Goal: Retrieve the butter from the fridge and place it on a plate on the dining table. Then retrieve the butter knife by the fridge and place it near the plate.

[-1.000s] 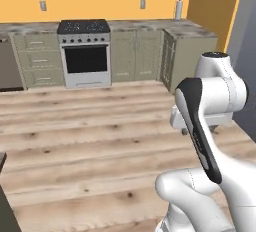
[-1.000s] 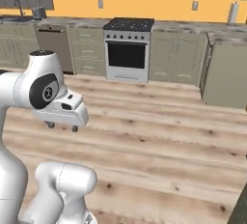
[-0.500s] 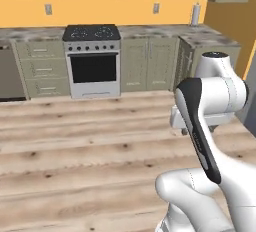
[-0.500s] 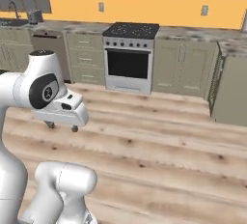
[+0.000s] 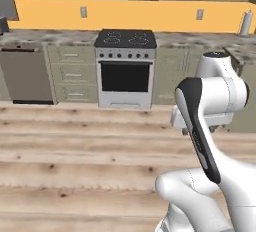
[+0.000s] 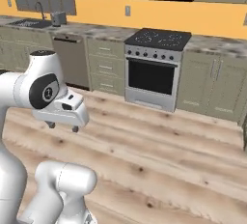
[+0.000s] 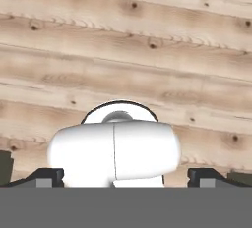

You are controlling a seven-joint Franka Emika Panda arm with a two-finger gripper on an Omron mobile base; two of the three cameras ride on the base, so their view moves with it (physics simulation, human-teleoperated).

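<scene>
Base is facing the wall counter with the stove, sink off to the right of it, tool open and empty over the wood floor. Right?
Not quite: the sink sits to the left of the stove, not the right, as the right base view shows. The rest holds: the base faces the wall counter, and the tool is open and empty over the wood floor.

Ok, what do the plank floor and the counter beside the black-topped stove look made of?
The pale plank floor looks like matte light wood: visible grain, dark knots and board seams. The mottled grey-brown counter beside the silver stove looks like polished stone, maybe marble, judging by its blotchy veining.
</scene>
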